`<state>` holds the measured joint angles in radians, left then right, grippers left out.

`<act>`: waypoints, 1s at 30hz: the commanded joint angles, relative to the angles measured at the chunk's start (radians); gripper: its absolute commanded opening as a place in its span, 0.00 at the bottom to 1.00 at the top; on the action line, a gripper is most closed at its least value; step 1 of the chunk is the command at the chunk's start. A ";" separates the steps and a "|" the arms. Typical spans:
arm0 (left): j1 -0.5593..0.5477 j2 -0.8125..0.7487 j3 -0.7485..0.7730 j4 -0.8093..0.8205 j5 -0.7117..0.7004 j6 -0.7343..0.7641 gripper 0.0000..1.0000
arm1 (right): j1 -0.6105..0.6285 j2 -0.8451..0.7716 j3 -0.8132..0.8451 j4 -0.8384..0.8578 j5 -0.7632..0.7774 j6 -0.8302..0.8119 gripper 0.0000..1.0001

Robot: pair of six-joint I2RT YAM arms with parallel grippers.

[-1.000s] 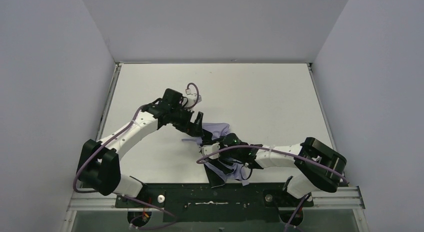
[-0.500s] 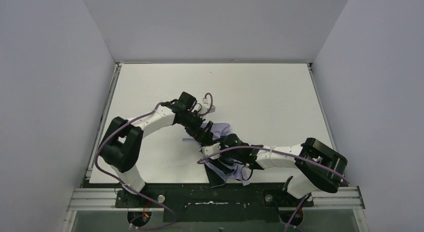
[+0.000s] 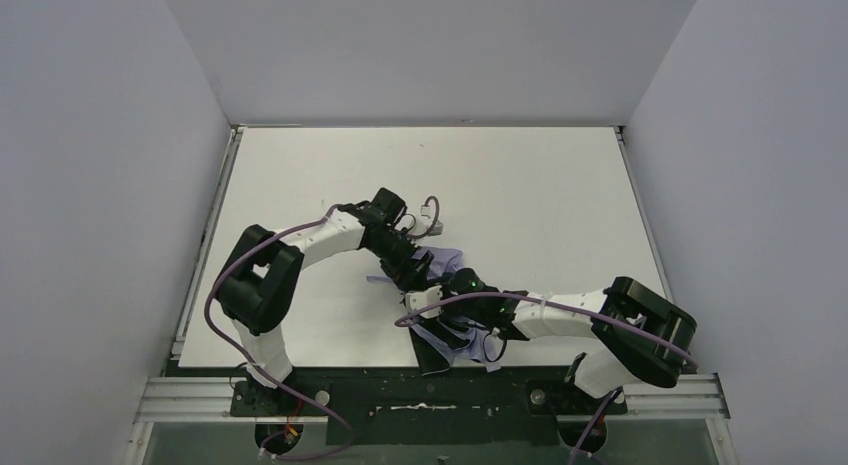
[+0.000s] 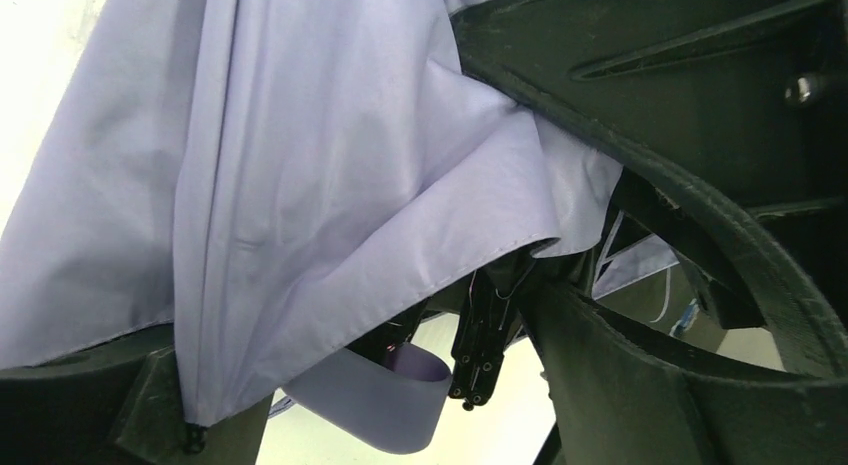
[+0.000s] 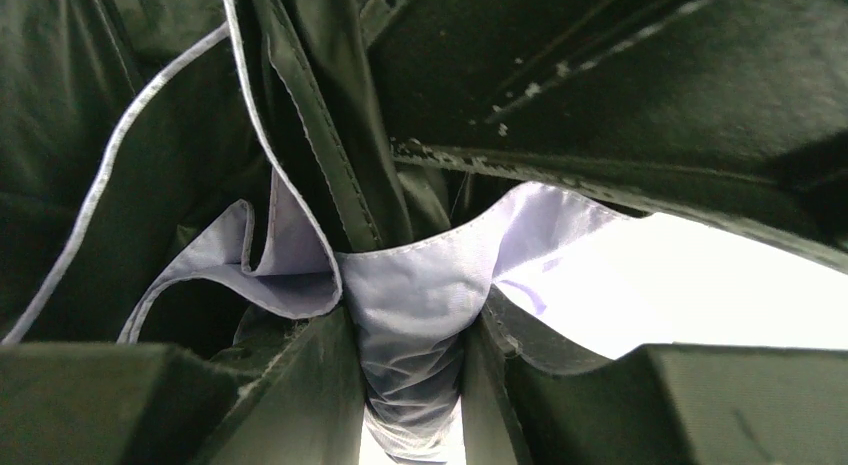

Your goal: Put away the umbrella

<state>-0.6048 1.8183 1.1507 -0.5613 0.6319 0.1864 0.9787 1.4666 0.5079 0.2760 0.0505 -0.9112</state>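
Observation:
The umbrella (image 3: 446,257) lies half folded near the table's front middle, pale lavender fabric bunched over black ribs. My left gripper (image 3: 411,274) is down at its left end. In the left wrist view the fabric (image 4: 300,165) drapes across the left gripper (image 4: 370,390), open wide, with black ribs (image 4: 487,335) and a lavender strap loop (image 4: 385,410) between its fingers (image 4: 640,385). My right gripper (image 3: 433,307) sits just right of it, shut on a fold of umbrella fabric (image 5: 415,285) pinched between its pads (image 5: 310,405).
The white table (image 3: 530,205) is walled by grey panels on the left, back and right. A black base strip and metal rail (image 3: 430,393) run along the near edge. A purple cable loop (image 3: 433,206) stands above the left wrist.
The left arm has come down, bringing its gripper from above the umbrella onto the fabric. The right arm has held still with its grip.

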 commanded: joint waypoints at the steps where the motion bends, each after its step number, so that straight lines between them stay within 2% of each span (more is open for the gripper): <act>1: -0.042 -0.037 -0.005 -0.003 -0.008 0.066 0.79 | -0.004 0.002 -0.004 0.048 0.027 0.035 0.17; 6: -0.058 -0.068 -0.032 0.016 -0.063 0.087 0.57 | -0.007 0.005 -0.003 0.084 0.037 0.053 0.18; 12: -0.070 -0.099 -0.063 0.052 -0.112 0.096 0.38 | -0.008 0.001 -0.005 0.099 0.041 0.057 0.21; 14: -0.070 -0.101 -0.059 0.053 -0.132 0.100 0.29 | -0.007 -0.008 -0.010 0.105 0.042 0.053 0.28; 17: -0.070 -0.103 -0.052 0.054 -0.149 0.111 0.17 | -0.006 -0.047 -0.013 0.081 0.038 0.038 0.48; 20: -0.070 -0.112 -0.054 0.066 -0.173 0.124 0.06 | -0.005 -0.108 -0.014 0.013 0.025 0.021 0.61; 24: -0.069 -0.129 -0.057 0.089 -0.212 0.133 0.00 | -0.006 -0.235 -0.013 -0.125 0.014 0.020 0.71; 30: -0.067 -0.146 -0.051 0.115 -0.242 0.171 0.00 | -0.001 -0.457 0.015 -0.370 -0.034 0.074 0.74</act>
<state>-0.6743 1.7279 1.0882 -0.5163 0.4351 0.3035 0.9749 1.1381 0.4973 0.0662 0.0582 -0.8749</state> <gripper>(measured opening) 0.394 0.737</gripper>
